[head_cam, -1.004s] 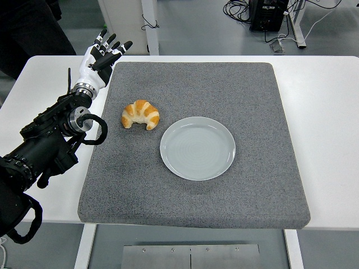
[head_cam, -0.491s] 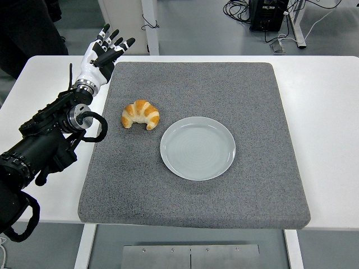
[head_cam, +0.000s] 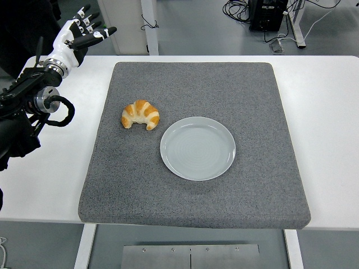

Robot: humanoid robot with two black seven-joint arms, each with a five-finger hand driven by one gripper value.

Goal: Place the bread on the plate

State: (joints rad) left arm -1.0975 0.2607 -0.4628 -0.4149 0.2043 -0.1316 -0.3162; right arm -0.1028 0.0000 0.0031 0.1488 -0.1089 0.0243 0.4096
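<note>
A golden croissant (head_cam: pixel 141 114) lies on the grey mat (head_cam: pixel 224 78), just left of a pale round plate (head_cam: pixel 197 148) that holds nothing. My left hand (head_cam: pixel 80 35) is raised at the far upper left, over the table's back left corner, well away from the bread. Its black fingers are spread and hold nothing. The black left arm (head_cam: pixel 25 112) runs down along the left edge. The right arm is out of view.
The grey mat covers most of the white table (head_cam: pixel 331 112). Beyond the table's far edge are a white cabinet leg (head_cam: pixel 148 25) and cables on the floor. A dark figure's clothing (head_cam: pixel 22 33) shows at the top left.
My left hand has pulled back up and to the left, away from the mat's corner and farther from the croissant. The bread and plate have not moved.
</note>
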